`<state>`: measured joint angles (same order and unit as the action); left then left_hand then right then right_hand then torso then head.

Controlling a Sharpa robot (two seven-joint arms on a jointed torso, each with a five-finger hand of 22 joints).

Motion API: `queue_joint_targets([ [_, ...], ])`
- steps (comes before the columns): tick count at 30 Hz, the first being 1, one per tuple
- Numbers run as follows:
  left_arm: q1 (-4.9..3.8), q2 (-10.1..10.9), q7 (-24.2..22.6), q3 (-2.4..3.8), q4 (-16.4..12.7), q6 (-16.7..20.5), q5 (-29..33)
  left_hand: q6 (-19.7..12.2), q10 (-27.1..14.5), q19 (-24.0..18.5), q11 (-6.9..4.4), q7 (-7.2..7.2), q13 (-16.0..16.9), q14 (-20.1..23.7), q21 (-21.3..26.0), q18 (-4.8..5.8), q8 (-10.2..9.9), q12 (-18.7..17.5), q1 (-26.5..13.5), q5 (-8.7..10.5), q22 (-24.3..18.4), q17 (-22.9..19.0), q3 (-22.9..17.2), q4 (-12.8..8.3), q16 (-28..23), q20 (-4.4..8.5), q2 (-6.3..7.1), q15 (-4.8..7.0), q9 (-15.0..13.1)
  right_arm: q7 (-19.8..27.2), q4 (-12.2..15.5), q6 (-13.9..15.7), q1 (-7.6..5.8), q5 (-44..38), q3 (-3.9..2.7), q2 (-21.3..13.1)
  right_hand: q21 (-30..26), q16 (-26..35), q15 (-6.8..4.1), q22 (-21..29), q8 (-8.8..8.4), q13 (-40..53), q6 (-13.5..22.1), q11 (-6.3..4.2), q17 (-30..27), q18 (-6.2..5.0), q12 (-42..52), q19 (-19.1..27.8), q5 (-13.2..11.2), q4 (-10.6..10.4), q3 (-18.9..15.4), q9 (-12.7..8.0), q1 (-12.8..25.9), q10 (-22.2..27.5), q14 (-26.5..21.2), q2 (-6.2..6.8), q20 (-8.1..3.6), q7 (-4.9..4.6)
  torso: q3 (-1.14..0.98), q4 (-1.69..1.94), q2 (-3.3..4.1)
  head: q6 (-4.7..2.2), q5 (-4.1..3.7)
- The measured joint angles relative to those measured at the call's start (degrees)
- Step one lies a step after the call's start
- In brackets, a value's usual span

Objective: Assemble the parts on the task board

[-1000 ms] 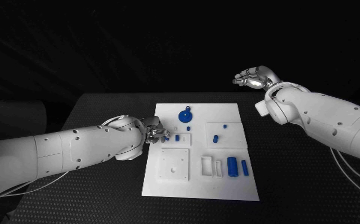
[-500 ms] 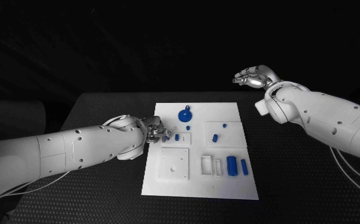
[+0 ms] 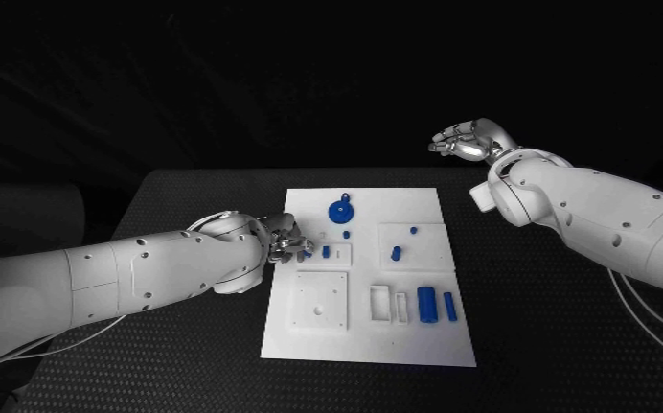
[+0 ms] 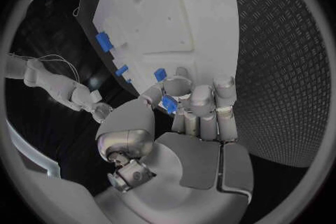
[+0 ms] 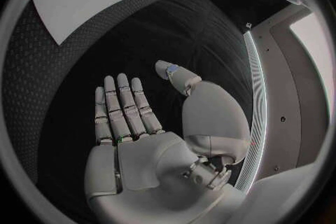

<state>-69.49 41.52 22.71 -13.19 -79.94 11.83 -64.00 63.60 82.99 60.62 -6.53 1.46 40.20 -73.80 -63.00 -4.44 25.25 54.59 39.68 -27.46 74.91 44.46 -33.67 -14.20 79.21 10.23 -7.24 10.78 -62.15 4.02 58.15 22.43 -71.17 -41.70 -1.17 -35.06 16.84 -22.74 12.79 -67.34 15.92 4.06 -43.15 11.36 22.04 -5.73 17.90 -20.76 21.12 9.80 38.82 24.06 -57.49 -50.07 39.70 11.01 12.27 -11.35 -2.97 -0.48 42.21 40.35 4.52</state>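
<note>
pinching a small blue part (image 4: pixel 168 103) between thumb and fingertips with the left hand (image 3: pixel 286 240), right at the left edge of the white board (image 3: pixel 415 346) and just beside the small oblong block holding a short blue peg (image 3: pixel 326 253). judging from the left wrist view, part sits low in the pinch, close over the board's surface — likely about to be seated in or near that block, though the exact hole cannot be made out. best to keep the pinch firm, square the part to the hole before pressing, and lower straight rather than at a slant; a tilted entry could jam it or nudge the neighbouring peg. worth letting go only once the part stands on its own.

right hand (image 3: pixel 469 141) raised well away beyond the board's far right corner, fingers spread flat and holding nothing in the right wrist view — fine to leave parked there, clear of the work.

elsewhere on the board: a blue round piece (image 3: pixel 340 212) near the far end, two blue bars (image 3: pixel 428 305) toward the near right, a plain square plate (image 3: pixel 321 305) with a hole near the near left. none in the way.
</note>
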Motion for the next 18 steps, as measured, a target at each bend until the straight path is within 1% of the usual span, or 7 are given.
queue_joint_targets([
  [7, 0.21, 0.21, 0.10, -0.05, -0.32, -0.26, -0.12, -0.05, 0.00, 0.00, 0.00, -0.05, -0.13, 0.00, -0.22, 0.02, 0.00, 0.21, 0.00, -0.23, 0.00, -0.06, 0.01, -0.01, 0.00, 0.00, 0.00, 0.00, -0.16, 0.00, -0.01, -0.04, 0.00, 0.00, 0.00, -0.03, 0.00, 0.00, 0.00, -0.05, 0.00, 0.00, 0.00, 0.00, -0.03, 0.00, -0.02, 0.00, -0.03, 0.00, 0.00, -0.05, 0.00, 0.00, 0.00, 0.00, 0.00, 0.00, 0.00, 0.00, 0.00, 0.08, 0.08],
  [18, 0.21, 0.22, 0.11, -0.01, -0.28, -0.33, -0.18, -0.06, 0.00, 0.00, -0.01, -0.06, -0.19, 0.00, -0.22, 0.02, -0.24, 0.21, 0.00, -0.24, 0.04, -0.12, 0.08, -0.08, 0.00, 0.00, 0.00, 0.00, -0.15, 0.00, 0.00, -0.08, 0.00, -0.01, 0.00, -0.06, 0.00, 0.00, 0.00, -0.15, 0.00, 0.01, 0.00, 0.00, -0.08, 0.00, -0.22, 0.00, -0.03, 0.00, 0.00, -0.05, 0.00, 0.00, 0.00, 0.00, 0.00, 0.00, -0.02, 0.00, -0.01, 0.06, 0.10],
])
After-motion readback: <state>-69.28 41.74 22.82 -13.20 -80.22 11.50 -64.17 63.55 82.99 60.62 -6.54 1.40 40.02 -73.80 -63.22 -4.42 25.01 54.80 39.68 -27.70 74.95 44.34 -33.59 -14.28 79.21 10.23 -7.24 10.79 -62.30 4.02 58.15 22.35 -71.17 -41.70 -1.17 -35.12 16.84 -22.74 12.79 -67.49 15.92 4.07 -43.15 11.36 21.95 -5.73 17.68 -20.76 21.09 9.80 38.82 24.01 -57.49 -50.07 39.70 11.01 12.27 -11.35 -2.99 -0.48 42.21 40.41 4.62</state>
